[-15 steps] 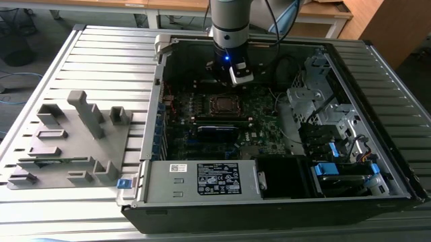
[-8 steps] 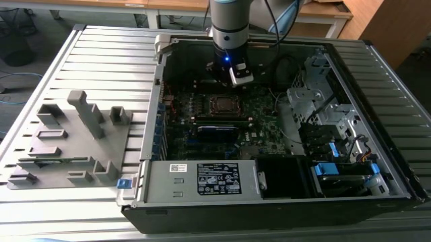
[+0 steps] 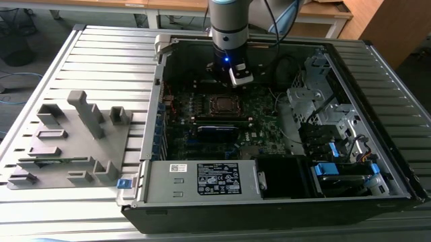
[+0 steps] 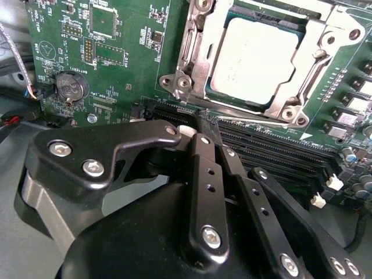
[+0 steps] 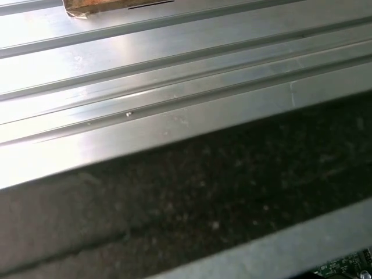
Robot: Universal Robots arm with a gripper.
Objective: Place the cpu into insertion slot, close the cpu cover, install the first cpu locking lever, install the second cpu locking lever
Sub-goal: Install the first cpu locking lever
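Note:
In the second wrist view the cpu point(image 4: 256, 58) lies flat in the insertion slot point(image 4: 273, 104) on the green motherboard point(image 4: 116, 64). The cpu cover point(image 4: 343, 35) is folded down around it, its window showing the chip's silver top. A thin metal lever rod point(image 4: 308, 75) runs along one side of the cover. My gripper point(image 4: 210, 131) hangs just off the socket, over the black memory slots, fingers pressed together with nothing between them. In the exterior view the gripper point(image 3: 239, 80) hovers inside the open case, a little behind the socket point(image 3: 222, 104).
The open computer case point(image 3: 202, 209) lies on a ribbed metal table point(image 3: 101, 55). A grey fixture block point(image 3: 74, 141) stands at the exterior view's left. Drive bays and cables point(image 3: 330, 136) crowd the case at that view's right. Black memory slots point(image 4: 279, 154) run beside the socket.

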